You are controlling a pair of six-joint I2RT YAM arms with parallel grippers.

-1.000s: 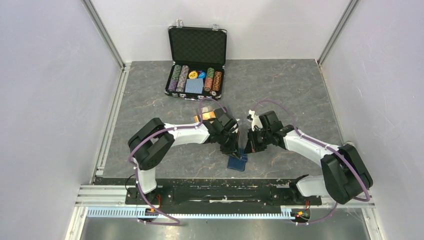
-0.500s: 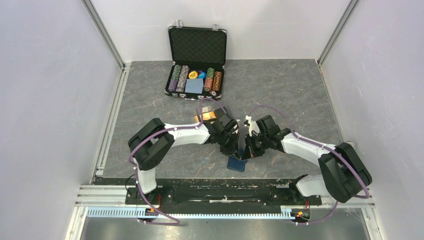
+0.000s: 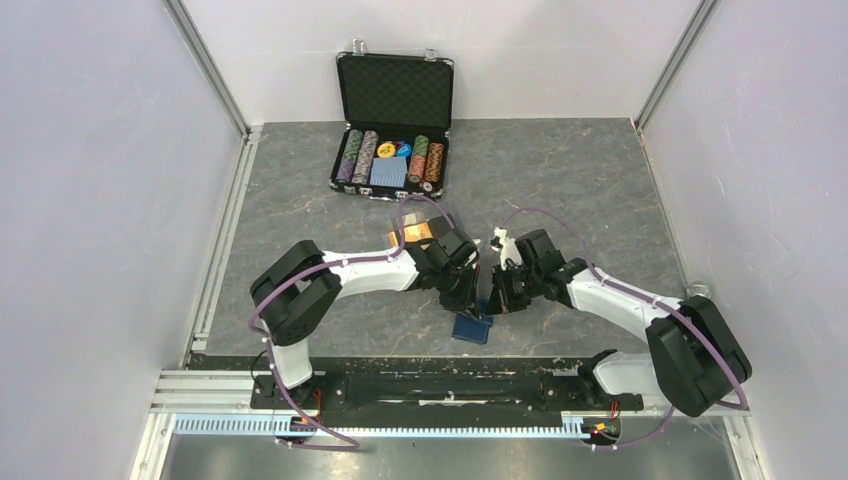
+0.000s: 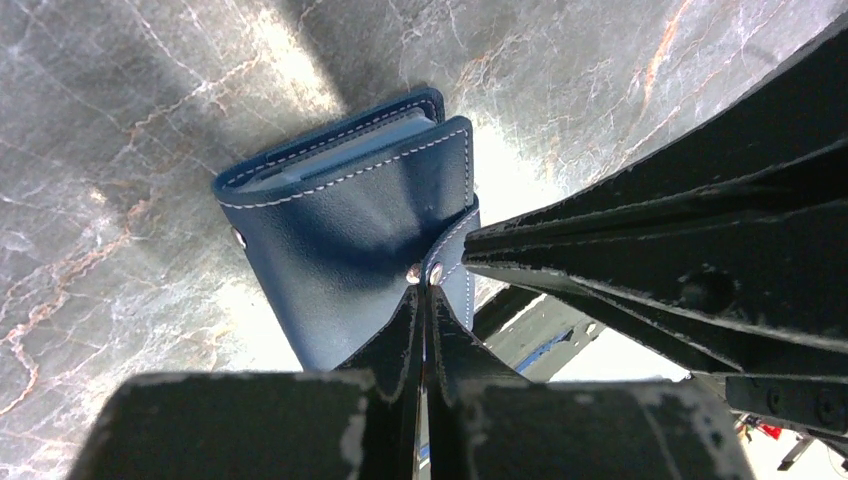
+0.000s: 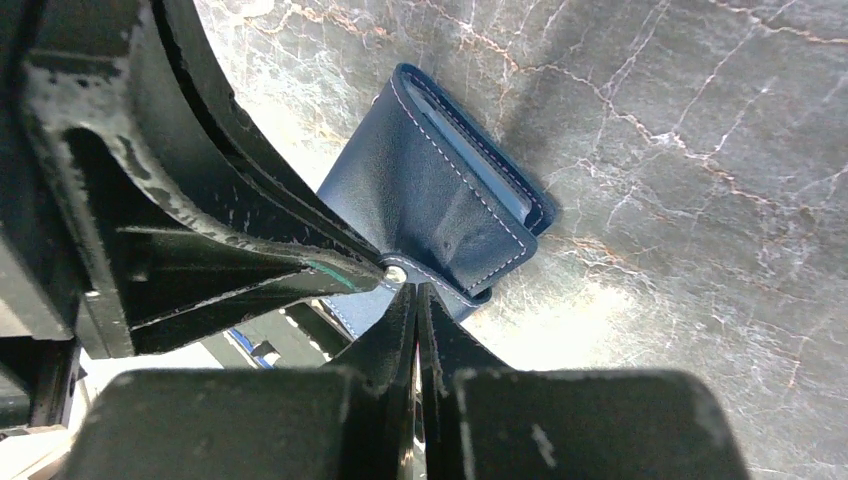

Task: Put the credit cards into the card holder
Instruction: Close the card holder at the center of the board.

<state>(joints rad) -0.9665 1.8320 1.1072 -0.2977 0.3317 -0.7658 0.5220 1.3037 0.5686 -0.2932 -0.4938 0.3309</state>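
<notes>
Grey marbled bench [image 3: 600, 180] carries the folded navy card holder [image 4: 350, 220], between the arms. The left end effector [image 4: 424, 315] and right end effector [image 5: 414, 315] are both clamped on its snap-tab edge. It looks like soft, light leather, likely to flex.

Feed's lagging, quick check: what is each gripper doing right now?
Left gripper: closed, pinching the wallet by its flap.
Right gripper: closed, pinching the same flap.

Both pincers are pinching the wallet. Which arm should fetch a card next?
Probably left: the gold cards lie just behind its wrist, farther from the right pincer, which also grips the wallet and could hold it.
</notes>
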